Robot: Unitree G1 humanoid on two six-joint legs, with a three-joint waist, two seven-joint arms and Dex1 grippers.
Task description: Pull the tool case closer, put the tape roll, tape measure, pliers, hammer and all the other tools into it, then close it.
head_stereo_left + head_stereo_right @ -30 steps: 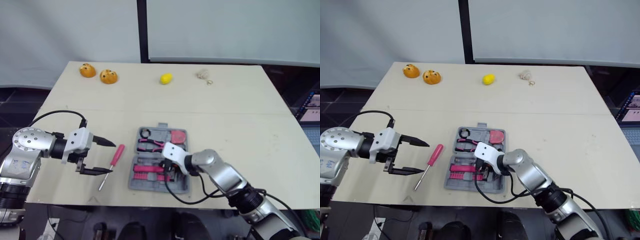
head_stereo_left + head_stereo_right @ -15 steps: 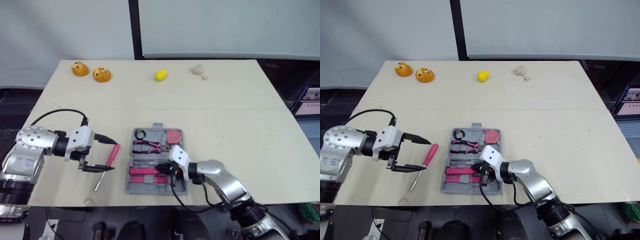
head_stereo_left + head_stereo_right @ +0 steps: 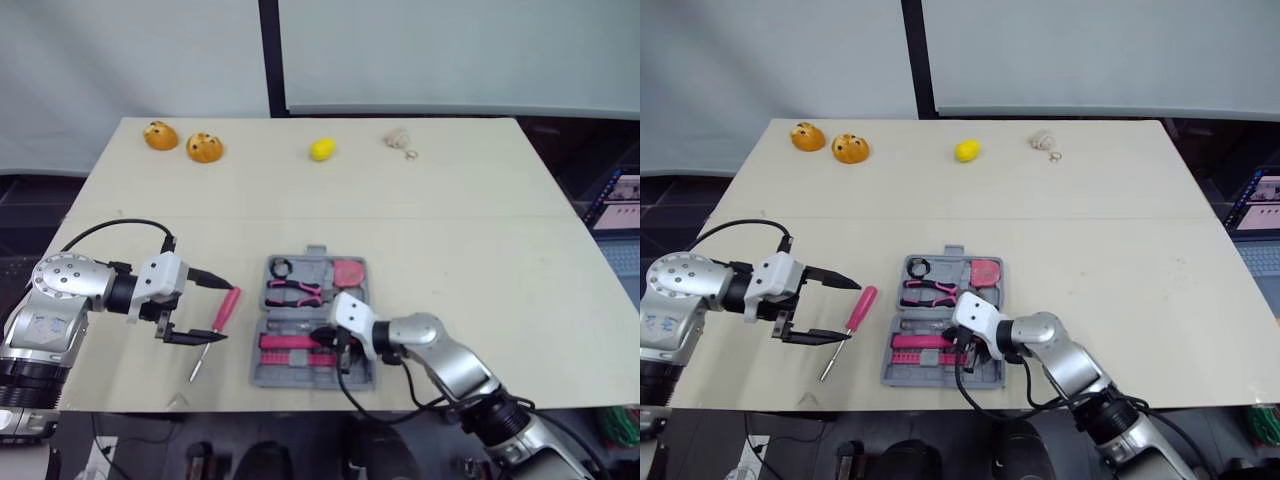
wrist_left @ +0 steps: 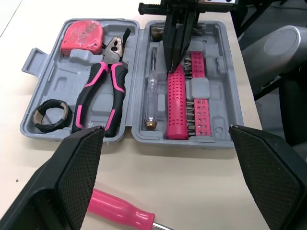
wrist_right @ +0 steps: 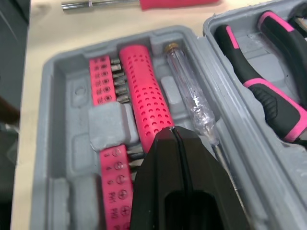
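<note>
Below wide-open fingers of left gripper (image 3: 224, 314): screwdriver (image 4: 122, 210), likely light, stiff; pinch pink handle.
Right gripper (image 5: 173, 132): closed, empty.

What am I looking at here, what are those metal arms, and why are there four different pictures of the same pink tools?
This is a two-armed humanoid robot working at a table. The two wide pictures come from cameras on its head, looking down over both arms. The two close ones come from a camera on each wrist, looking along that arm's black fingers.

An open grey tool case lies near the table's front edge. It holds pliers, a tape measure, a tape roll and a pink handle beside some bits. A pink screwdriver lies on the table outside the case.

The left gripper is open, above that screwdriver. The right gripper is shut, with its tips at the pink handle, and it holds nothing.
</note>
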